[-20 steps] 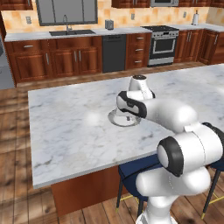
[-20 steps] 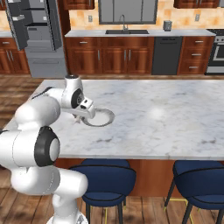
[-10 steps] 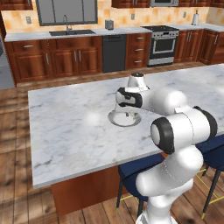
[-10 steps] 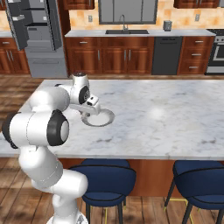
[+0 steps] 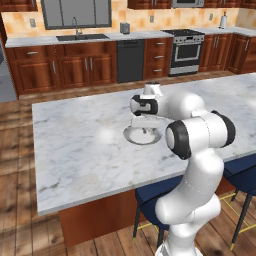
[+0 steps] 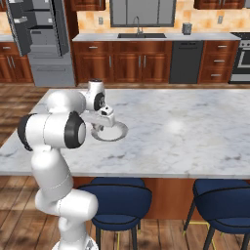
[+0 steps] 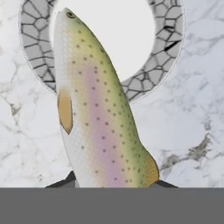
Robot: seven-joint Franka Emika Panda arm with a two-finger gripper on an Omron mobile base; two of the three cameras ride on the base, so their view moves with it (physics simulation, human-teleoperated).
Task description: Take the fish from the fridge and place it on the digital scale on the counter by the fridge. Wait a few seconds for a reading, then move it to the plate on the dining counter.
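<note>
Hand view looking down on a slender green-backed, pink-striped speckled fish point(image 7: 94, 113) clamped around its mid-body in the gripper point(image 7: 111, 183), head hanging over a round pale plate with a grey mosaic rim point(image 7: 173, 48), white-grey veined marble tabletop point(image 5: 75, 150) beneath.

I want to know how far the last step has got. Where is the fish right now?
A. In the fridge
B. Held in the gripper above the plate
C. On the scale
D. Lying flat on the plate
B: the hand view shows the fish clamped between the fingertips, hanging over the plate on the dining counter.
</note>
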